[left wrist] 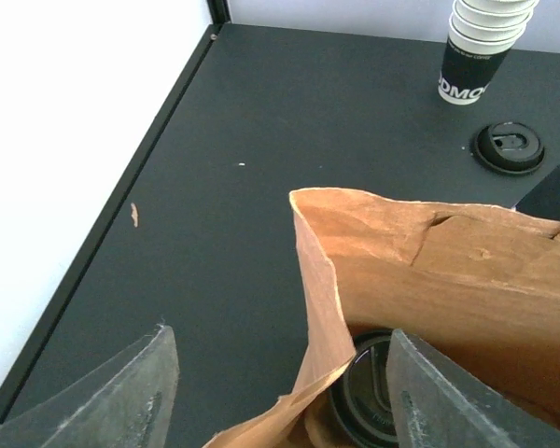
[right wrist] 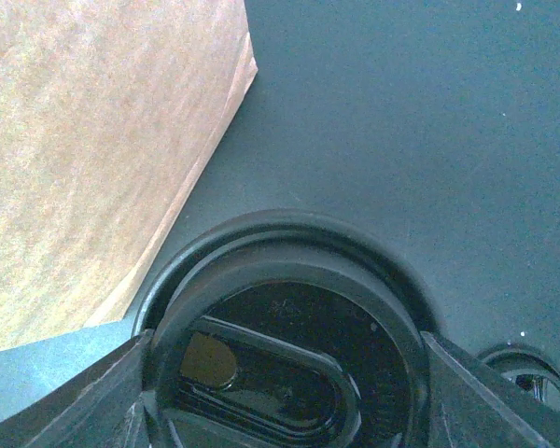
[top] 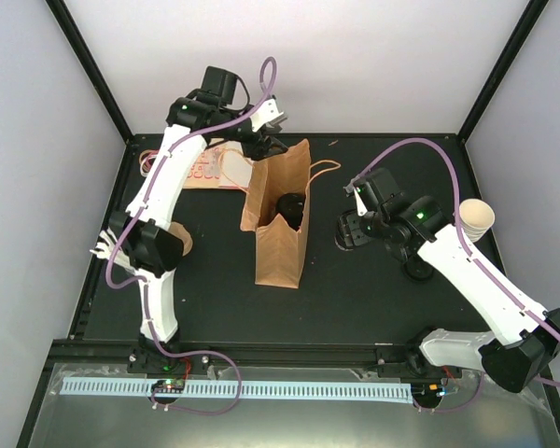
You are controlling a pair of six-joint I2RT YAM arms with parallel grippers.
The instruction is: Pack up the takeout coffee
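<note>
I see the takeout coffee (top: pixel 289 207) already inside the brown bag (top: pixel 280 257), mid-frame on the bench (top: pixel 373 289); packing looks nearly done. My left tool (top: pixel 269 140) straddles the bag's rim, spread apart. My right tool (top: pixel 352 224) flanks a black lid (right wrist: pixel 289 355); I cannot tell if it grips.

The paper bag (left wrist: pixel 467 280) hides the takeout coffee (left wrist: pixel 359 394) below its lid.

On the black table (top: pixel 355 299) you have a stack of lidless paper cups (top: pixel 476 219) standing at three o'clock, a loose black lid (left wrist: pixel 509 147) flat near it, and red-printed paper (top: pixel 208 168) at ten o'clock.
</note>
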